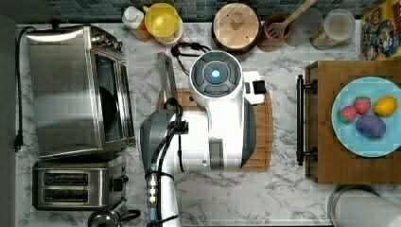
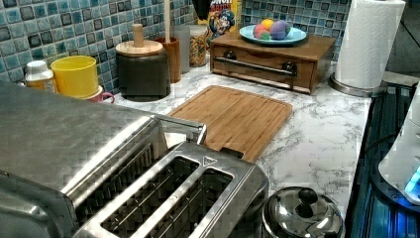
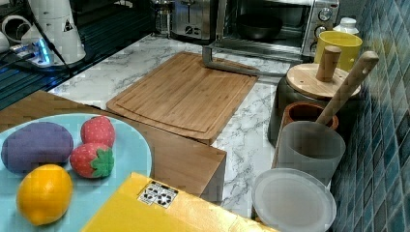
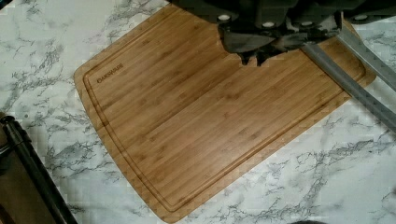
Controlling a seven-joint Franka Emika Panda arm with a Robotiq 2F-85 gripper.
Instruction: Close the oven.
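One task: the oven (image 1: 75,92), at the top view's left against the counter edge, is to be shut.
Door: it is dropped flat, the glass hardly seen; its bar handle (image 3: 241,68) reaches the cutting board (image 4: 210,116), so the dark interior is exposed.
Gripper: the gripper (image 4: 256,58) is held over the board, well above the handle's level, not yet placed to get under it for a lift.
Jaws: they appear nearly closed, with nothing gripped.

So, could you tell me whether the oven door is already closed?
No, in the right view the oven door hangs open, its handle out over the cutting board.
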